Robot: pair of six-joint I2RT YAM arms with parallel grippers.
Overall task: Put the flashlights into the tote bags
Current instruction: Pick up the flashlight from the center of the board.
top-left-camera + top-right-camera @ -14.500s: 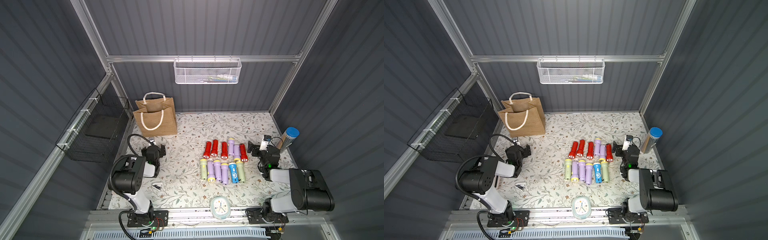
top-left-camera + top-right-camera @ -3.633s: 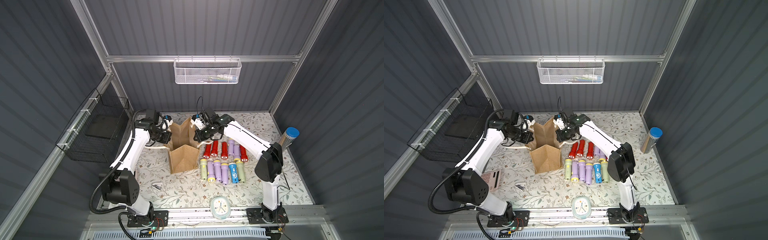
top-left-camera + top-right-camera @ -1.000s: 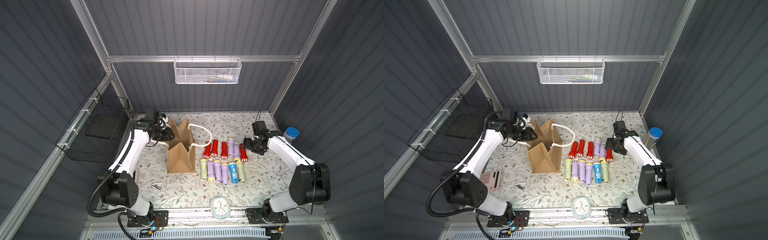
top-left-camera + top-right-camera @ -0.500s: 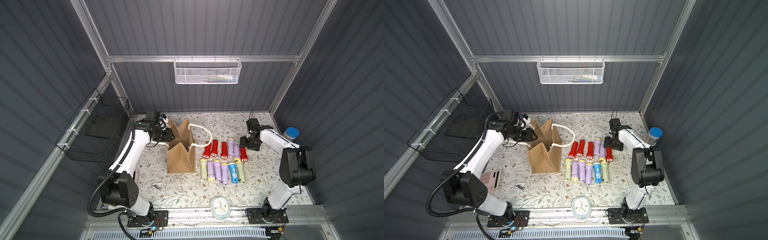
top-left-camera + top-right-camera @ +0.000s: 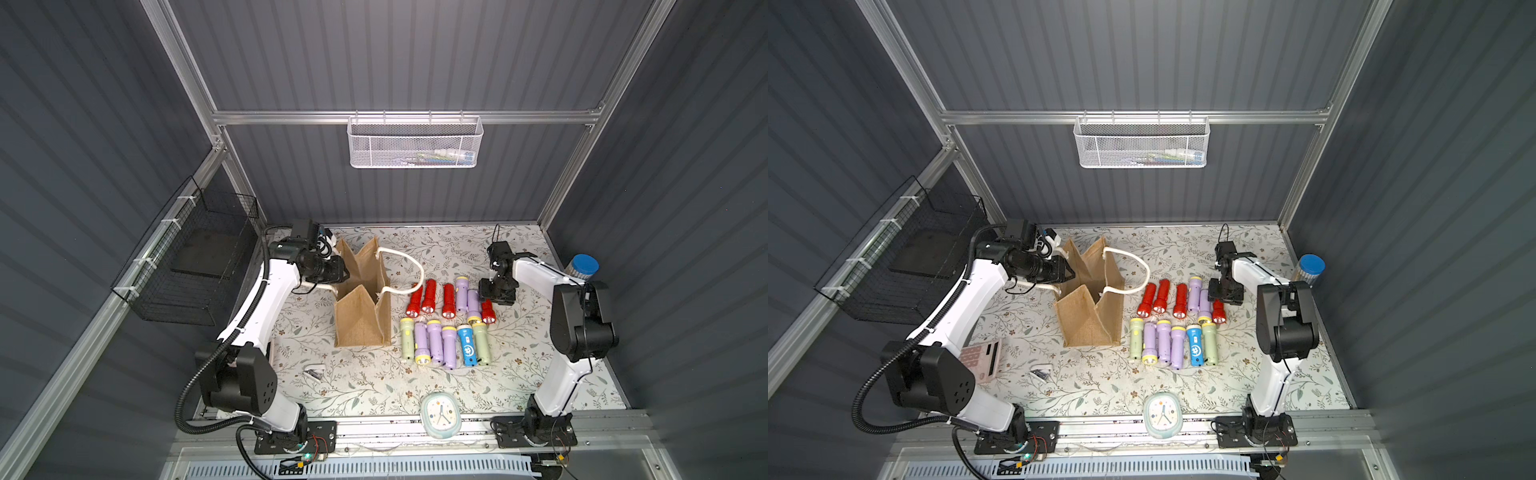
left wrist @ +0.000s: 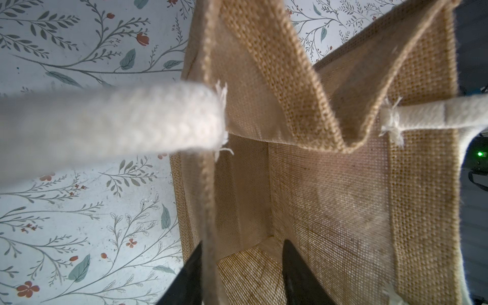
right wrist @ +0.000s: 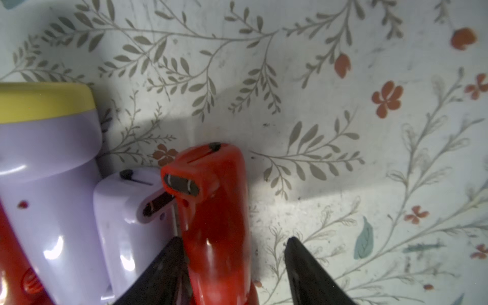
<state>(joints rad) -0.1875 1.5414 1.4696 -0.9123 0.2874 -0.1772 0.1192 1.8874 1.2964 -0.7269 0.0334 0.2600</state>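
The right end effector [image 5: 496,294] is down over the red flashlight [image 5: 487,312] at the end of the back row farthest from the tote bag [image 5: 361,322], well apart from it across the worktop [image 5: 415,386]. That flashlight's long axis runs roughly parallel to the bag's side, head toward the front and tail under the fingers. The jaws straddle it crosswise, so the right arm is plainly the nearer one. The right wrist view shows what the top views hide: one finger rests against the red body while the other stands off with worktop showing between, so nothing is clamped yet. A lavender flashlight [image 7: 126,211] crowds that touching side, a likely snag. At the bag, the left end effector [image 5: 341,272] sits unclenched astride the rim, and its wrist view shows the inside bare. The remaining flashlights [image 5: 440,340] lie in two rows beside the bag.
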